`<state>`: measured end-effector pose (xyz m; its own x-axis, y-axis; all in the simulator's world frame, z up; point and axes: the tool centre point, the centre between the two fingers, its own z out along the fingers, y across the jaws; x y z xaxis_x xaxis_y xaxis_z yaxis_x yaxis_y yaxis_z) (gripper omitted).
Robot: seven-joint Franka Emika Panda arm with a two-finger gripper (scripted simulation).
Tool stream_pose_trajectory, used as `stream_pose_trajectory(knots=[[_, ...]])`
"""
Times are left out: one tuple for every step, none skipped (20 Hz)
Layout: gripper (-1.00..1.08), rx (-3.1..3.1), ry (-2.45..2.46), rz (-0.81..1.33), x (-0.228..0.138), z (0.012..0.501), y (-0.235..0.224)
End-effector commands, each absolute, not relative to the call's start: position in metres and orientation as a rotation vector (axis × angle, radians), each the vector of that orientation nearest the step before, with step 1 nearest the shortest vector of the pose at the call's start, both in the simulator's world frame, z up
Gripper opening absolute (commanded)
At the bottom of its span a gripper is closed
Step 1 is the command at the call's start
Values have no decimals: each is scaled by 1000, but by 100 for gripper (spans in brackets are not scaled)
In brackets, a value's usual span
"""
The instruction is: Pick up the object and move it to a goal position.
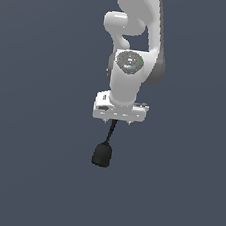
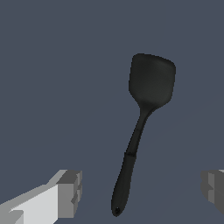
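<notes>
The object is a matte black spatula-like thing with a broad rounded head and a thin dark handle. In the exterior view the object lies just below the white hand, with its stem running up under it. My gripper is open. Its grey fingertips stand wide apart on either side of the handle's end and do not touch it. In the exterior view the gripper sits over the stem, and only the short finger stubs show under the hand.
A plain dark grey-blue surface fills both views. The white arm rises above the hand at the top of the exterior view. No other objects or edges show.
</notes>
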<state>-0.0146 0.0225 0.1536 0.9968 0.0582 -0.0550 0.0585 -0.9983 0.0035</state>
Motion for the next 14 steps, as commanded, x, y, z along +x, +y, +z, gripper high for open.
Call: stream_pose_trajectory(knots=[[100, 3135, 79, -84, -15, 149, 21], [100, 3136, 71, -81, -15, 147, 20], [100, 3137, 62, -78, -15, 144, 19], [100, 3138, 51, -75, -14, 140, 18], [100, 3138, 38, -71, -14, 137, 17], [100, 3139, 24, -67, -15, 132, 15], [100, 3140, 8, -62, -15, 127, 13], [100, 3141, -9, -57, -15, 122, 11], [100, 3141, -27, -52, -15, 117, 9], [100, 3141, -47, -46, -15, 111, 7], [100, 3141, -68, -39, -16, 104, 5], [100, 3141, -87, -34, -16, 99, 2], [100, 3141, -104, -28, -17, 94, 0], [100, 3140, -120, -23, -17, 89, -2]])
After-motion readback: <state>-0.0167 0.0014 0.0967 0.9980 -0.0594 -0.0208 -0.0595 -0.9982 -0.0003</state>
